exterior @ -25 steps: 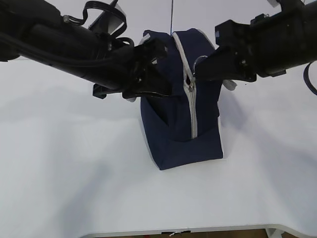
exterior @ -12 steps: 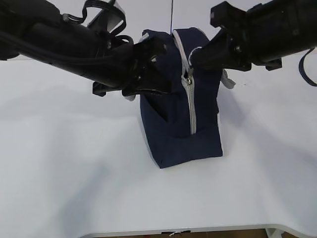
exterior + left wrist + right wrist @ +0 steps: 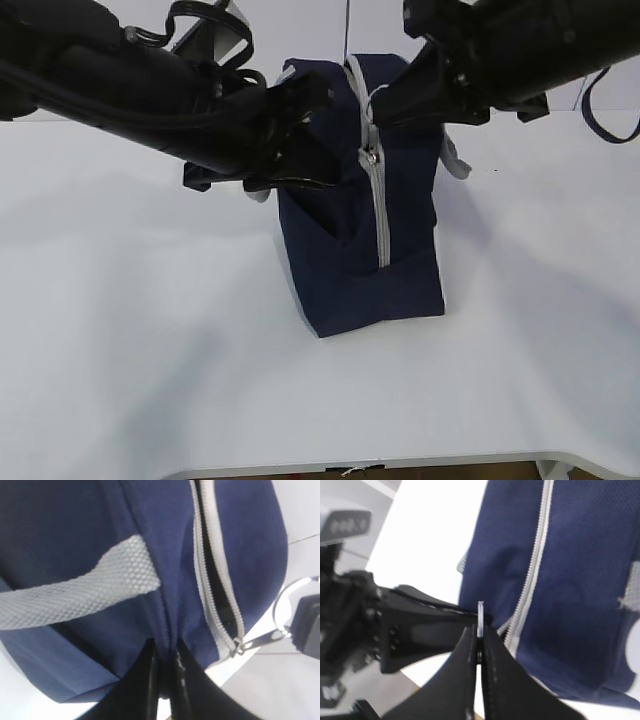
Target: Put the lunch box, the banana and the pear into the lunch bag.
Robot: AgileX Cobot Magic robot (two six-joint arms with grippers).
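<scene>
— Standing on end near the middle of the white table [image 3: 150, 350]: boxy navy fabric lunch bag [image 3: 345, 255], grey zipper [image 3: 379, 215] running down the face toward the camera. Partly unzipped — slider sits high on the track, and the left wrist view shows a dark slit between the grey teeth above it.

— And the left gripper [image 3: 167, 680]?

— Clenched on a fold of navy cloth on the bag's side, just under the grey woven strap handle [image 3: 75, 592]. Looks like an anchoring pinch, judged from the placement: holds the soft body steady so the pull on the zipper moves the slider and not the whole bag.

— Right gripper [image 3: 478, 645]?

— Clamped on the thin metal ring pull [image 3: 480, 617], seen edge-on between the closed fingers. Same ring gleams at the right edge of the left wrist view, linked to the slider. Arm comes in from the upper right of the exterior view, so the pull runs along the zipper line rather than across it.

— Lunch box, banana, pear?

— Not visible in any view. Cannot tell whether already inside; the slit shows only darkness.

— Stage of the task, then?

— Probably working the zipper, either opening for loading or closing after — cannot say which from this alone.

— Risks?

— Bag is tall and narrow on its end; a sideways tug could tip it. Ring is thin and held by its edge, so slipping out seems possible.
</scene>
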